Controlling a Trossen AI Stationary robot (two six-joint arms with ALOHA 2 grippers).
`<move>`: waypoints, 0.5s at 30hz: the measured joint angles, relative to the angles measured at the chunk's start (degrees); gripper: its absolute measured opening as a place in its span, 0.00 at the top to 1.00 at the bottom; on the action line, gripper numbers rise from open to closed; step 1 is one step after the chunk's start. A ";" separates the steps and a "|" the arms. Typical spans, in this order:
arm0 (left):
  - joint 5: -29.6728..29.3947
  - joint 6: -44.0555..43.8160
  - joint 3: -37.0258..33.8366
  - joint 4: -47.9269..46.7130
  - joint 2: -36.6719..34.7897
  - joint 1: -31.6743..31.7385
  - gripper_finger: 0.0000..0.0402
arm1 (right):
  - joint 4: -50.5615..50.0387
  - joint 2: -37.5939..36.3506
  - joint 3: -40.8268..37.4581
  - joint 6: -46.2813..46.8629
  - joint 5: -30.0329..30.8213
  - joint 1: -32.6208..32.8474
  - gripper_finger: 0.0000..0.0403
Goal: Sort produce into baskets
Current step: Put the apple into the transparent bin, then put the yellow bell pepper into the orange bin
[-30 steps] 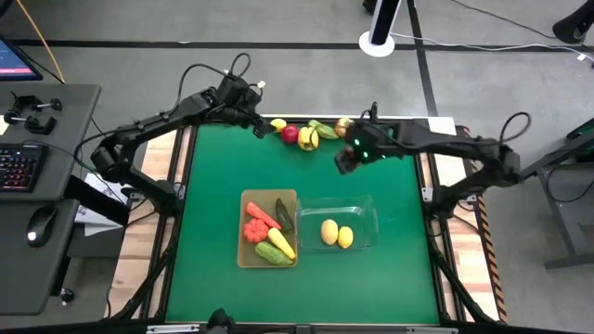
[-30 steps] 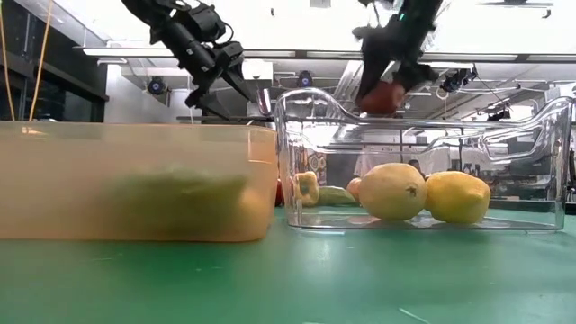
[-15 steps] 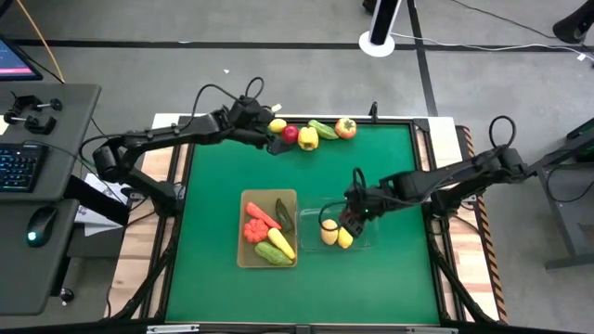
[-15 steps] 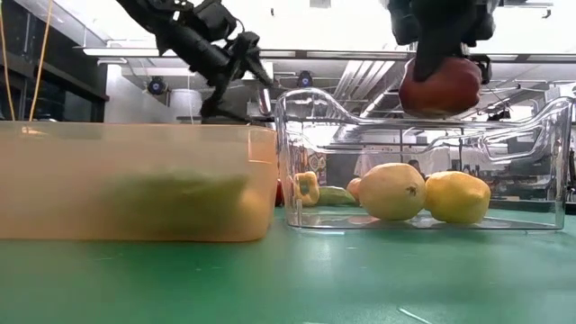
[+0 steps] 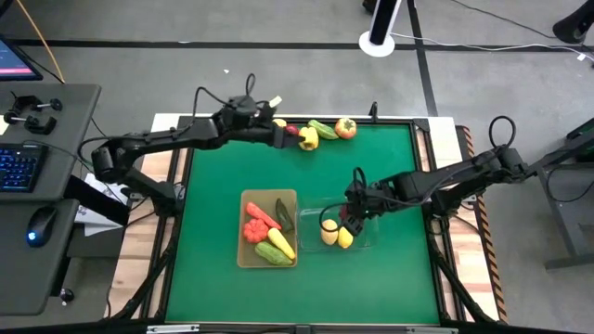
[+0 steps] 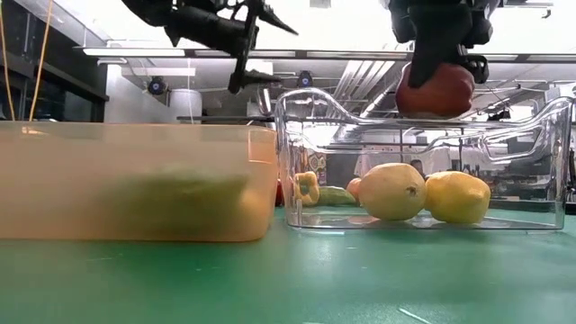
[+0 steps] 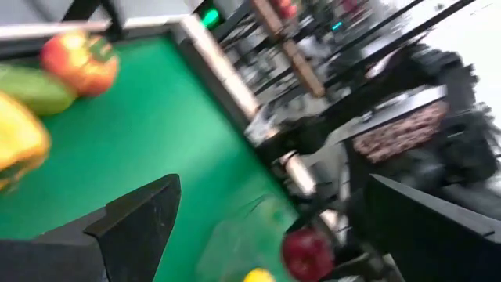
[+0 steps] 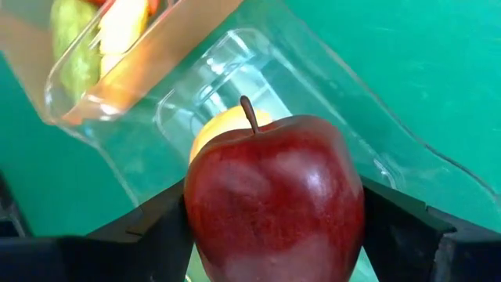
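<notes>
**Apple held over the clear bin**

At the upper left of the high view the left gripper (image 5: 283, 136) reaches along the counter's (image 5: 213, 167) far edge, right at the row of loose produce. Its fingers (image 7: 137, 223) stand wide apart in the left wrist view, with nothing between them. Just right of it lie a yellow pepper (image 5: 308, 138), a green cucumber (image 5: 323, 129) and a red tomato (image 5: 345, 127), all near the top centre of the frame.

Lower down, at centre, the tan bin (image 5: 245, 257) holds a carrot (image 5: 264, 216), a cucumber and other vegetables. Touching its right side is the clear bin (image 5: 368, 206), with two lemons (image 5: 329, 232) inside.

The right gripper (image 5: 351, 218) hangs over the clear bin, its fingers closed on a red apple (image 8: 274, 202). In the low view the apple (image 6: 436, 88) sits at the level of the bin's rim, above the lemons (image 6: 392, 191) and apart from them.
</notes>
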 joint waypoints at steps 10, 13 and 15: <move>0.49 2.09 0.02 -0.27 -5.33 0.69 0.03 | 0.24 0.00 0.00 -1.43 -2.31 -1.87 0.14; 0.38 3.59 0.03 -2.28 -7.01 1.10 0.03 | 0.26 0.00 0.00 -1.20 -2.42 -2.52 0.03; 0.35 4.71 0.09 -4.11 -8.03 1.51 0.03 | 0.26 0.00 0.00 -0.70 -3.40 -3.15 0.03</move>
